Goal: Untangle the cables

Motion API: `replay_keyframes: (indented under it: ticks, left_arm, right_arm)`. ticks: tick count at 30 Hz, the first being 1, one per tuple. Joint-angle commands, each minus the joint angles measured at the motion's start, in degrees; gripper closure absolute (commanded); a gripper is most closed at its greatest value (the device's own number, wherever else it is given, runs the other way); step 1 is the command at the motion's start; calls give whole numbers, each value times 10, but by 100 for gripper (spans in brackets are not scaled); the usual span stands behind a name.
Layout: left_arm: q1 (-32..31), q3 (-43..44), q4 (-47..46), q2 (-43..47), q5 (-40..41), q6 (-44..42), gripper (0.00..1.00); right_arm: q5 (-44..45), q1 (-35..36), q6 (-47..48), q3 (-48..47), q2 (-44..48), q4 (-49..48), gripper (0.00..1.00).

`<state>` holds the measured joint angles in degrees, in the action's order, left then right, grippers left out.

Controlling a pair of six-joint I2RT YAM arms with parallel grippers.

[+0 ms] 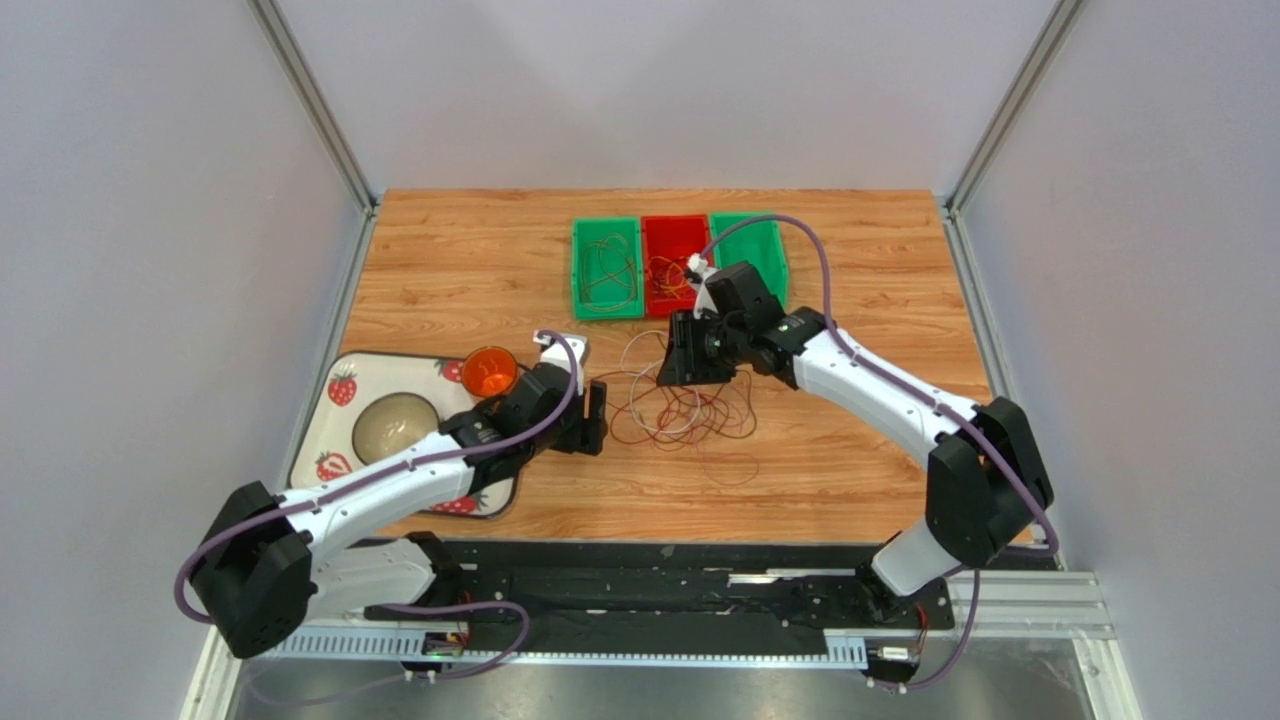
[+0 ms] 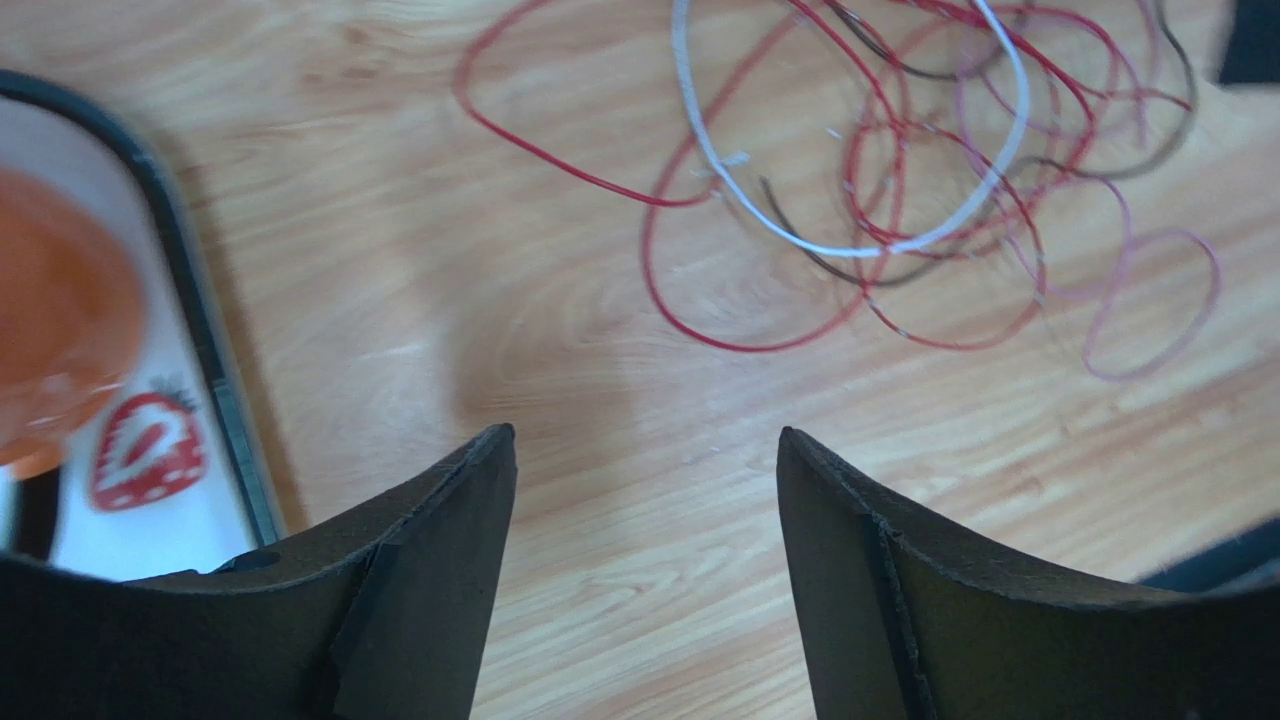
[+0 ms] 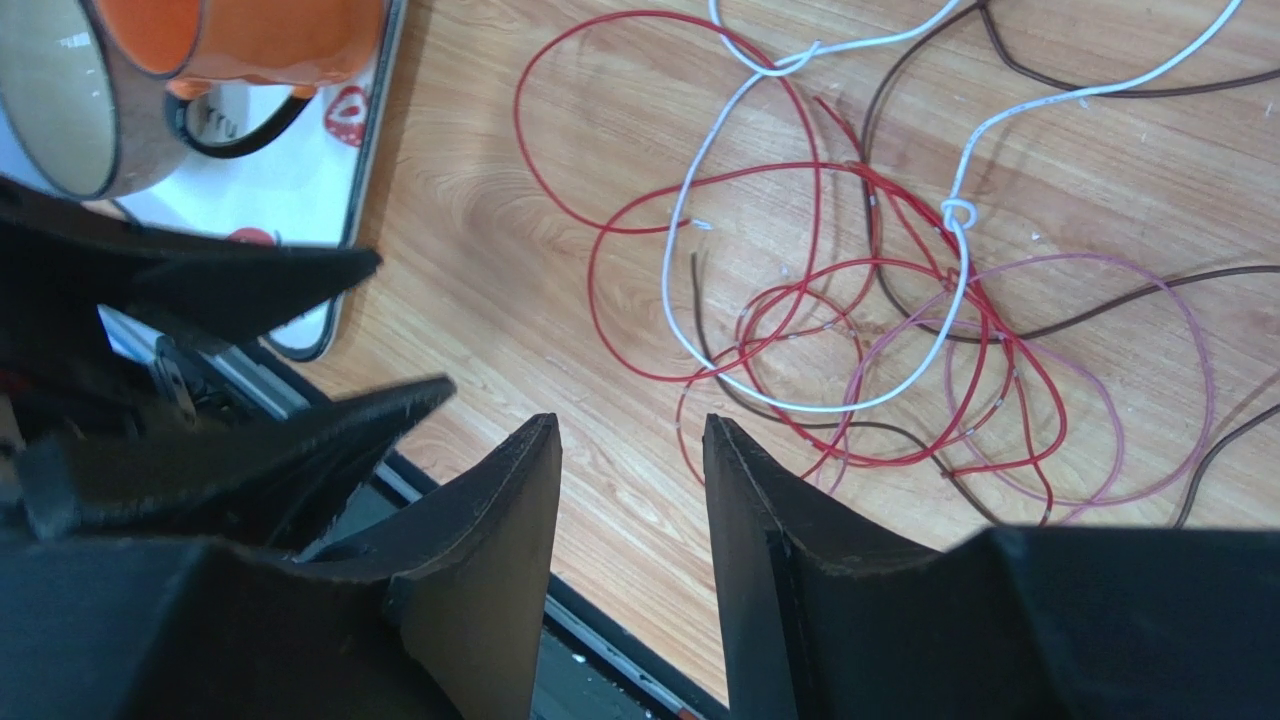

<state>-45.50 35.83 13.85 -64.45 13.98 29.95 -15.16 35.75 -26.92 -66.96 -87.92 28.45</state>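
Treat the task as partly done: a few cables already lie inside the bins, most sit knotted just in front of them, and your left gripper and right gripper are spread, holding nothing.

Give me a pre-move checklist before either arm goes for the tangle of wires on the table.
1. Left tool open and empty: ok, jaws apart over bare wood.
2. Right tool open and empty: ok, jaws apart, nothing held.
3. Cables lying between both tools: ok, a loose heap on the table.
4. One strand free to pick alone: not ok, the white wire crosses red and brown loops and looks knotted.
5. Orange cup on the tray clear of the left tool's path: cannot tell, it sits close beside that tool.
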Motion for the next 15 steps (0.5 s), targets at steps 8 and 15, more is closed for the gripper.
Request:
replay_keyframes:
  ticks: [8, 15]
  left_arm:
    - [-85, -29, -176, -70, -125, -155, 25]
    - [-93, 23, -187, -183, -71, -221, 28]
  right_arm:
    - [47, -4, 29, -56, -38, 21, 57]
    - [44, -5, 34, -56, -43, 24, 57]
